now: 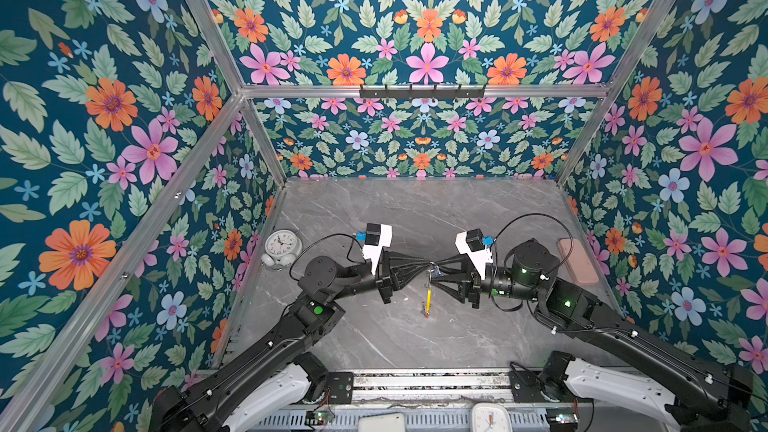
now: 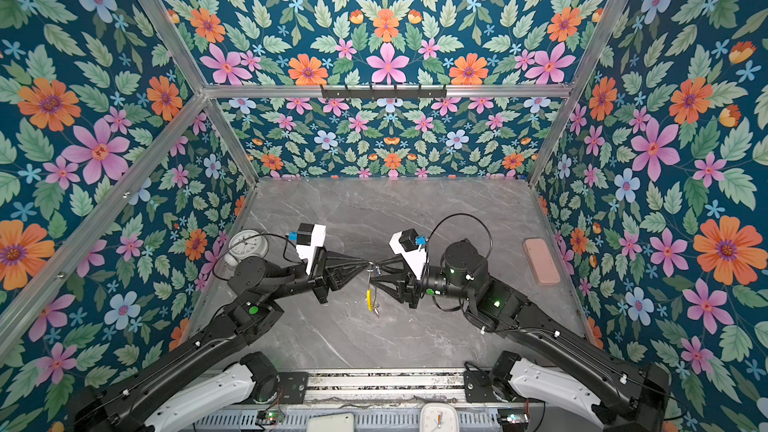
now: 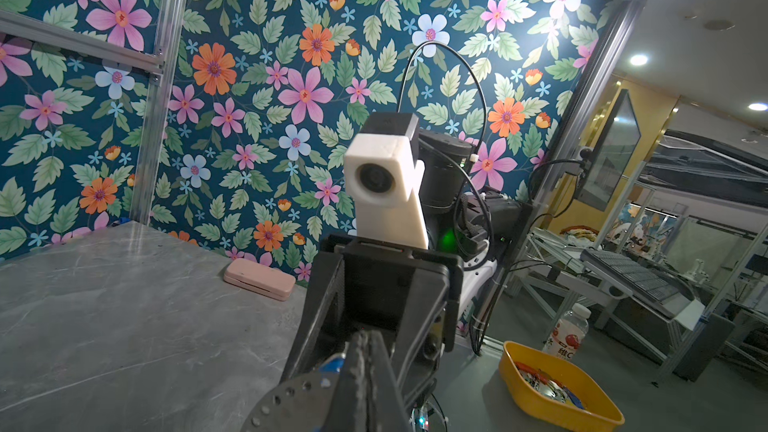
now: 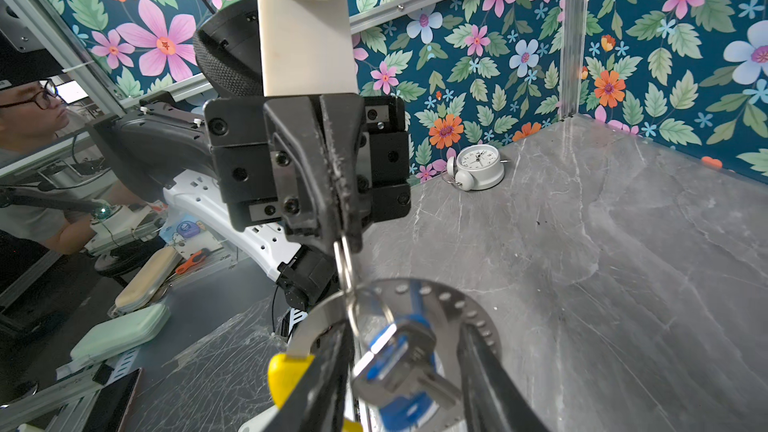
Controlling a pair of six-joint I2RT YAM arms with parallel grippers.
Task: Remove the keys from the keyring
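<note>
Grey flat keyring (image 4: pixel 424 290), punched with small holes and with a yellow sleeve (image 4: pixel 286 371) on one arc, hangs edge-on in mid-air over the middle of the marble table (image 1: pixel 415 209), between the two arms. Blue-tagged key (image 4: pixel 399 363) sits near its top; red-tagged key (image 1: pixel 424 312) dangles at the low end.

Left gripper (image 4: pixel 341 230): fingers pressed together, pinching a small silver split ring (image 4: pixel 343 259), likely to anchor the hoop clear of the table.

Right gripper (image 1: pixel 434 274): fingers spread either side of the blue-tagged key, not closed on it; probably lined up to take it.

Neither key is off yet.

White alarm clock (image 1: pixel 282 245) far left, pink case (image 1: pixel 577 261) far right, both well apart.
</note>
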